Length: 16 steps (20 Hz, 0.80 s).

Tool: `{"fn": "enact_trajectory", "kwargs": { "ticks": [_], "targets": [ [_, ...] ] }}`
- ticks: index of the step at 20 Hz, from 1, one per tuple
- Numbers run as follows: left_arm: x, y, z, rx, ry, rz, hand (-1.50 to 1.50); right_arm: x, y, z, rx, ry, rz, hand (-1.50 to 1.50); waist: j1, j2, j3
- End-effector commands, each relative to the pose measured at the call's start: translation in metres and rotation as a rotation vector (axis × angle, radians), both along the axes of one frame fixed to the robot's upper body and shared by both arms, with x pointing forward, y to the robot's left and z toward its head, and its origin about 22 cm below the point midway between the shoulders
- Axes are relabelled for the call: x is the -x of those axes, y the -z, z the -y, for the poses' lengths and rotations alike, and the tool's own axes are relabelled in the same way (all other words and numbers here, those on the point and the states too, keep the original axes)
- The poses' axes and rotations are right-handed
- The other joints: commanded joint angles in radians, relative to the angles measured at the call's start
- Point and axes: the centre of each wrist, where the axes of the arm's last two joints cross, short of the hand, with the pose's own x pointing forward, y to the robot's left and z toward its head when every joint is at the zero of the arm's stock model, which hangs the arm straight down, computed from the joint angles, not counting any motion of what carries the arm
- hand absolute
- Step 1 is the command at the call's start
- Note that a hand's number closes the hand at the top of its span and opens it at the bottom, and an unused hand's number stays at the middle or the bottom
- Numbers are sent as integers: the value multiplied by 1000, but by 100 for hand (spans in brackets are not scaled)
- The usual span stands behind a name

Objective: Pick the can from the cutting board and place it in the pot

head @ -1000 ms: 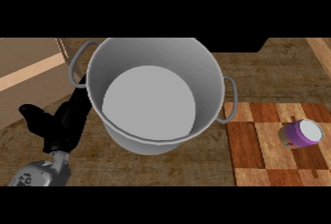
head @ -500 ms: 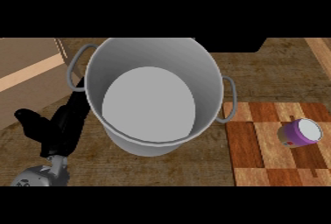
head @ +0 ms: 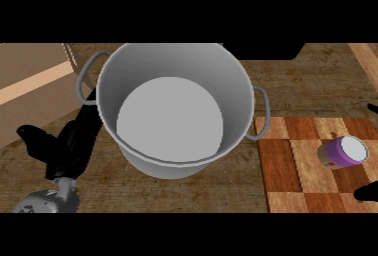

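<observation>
Item: small can (head: 343,153), purple-sided with a pale top, standing upright on the cutting board (head: 295,170) at the right of the head view, well apart from the pot (head: 177,100) and not yet taken up. Handling is judged as follows: light, rigid, smooth-walled and likely slippery; standing upright, it may tip over if nudged. Hold is best taken across the curved side wall, thumb opposite fingers, clear of the end faces. Destination: large grey pot with two side handles, standing on the wooden counter (head: 310,80) just left of the board, its near handle reaching to the board's edge; the wide mouth is seen from above and nothing is seen inside. Left hand (head: 59,150): shown at the pot's left side, fingers extended along the outer wall, relaxed and holding nothing; whether the wall is actually touched cannot be told. Right hand (head: 367,192): only dark fragments are recorded at the right edge, one below the can and one above it; it is cut off by the frame, and whether its fingers are spread or curled cannot be told. Also unresolved: the can's label, the far part of the board, which is cropped, and the counter behind the pot, which is hidden by its wall.
</observation>
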Motion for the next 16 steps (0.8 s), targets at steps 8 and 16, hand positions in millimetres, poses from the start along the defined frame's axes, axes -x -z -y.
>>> {"fn": "enact_trajectory", "kwargs": {
  "ticks": [8,16],
  "targets": [
    [3,6,7,-6,17,-8,0,-33,55,9,67,41,-105,-150,2,1,1],
    [-2,12,-13,11,7,2,0,-32,69,4,116,39,-186,-150,-3,0,0]
  ]
}}
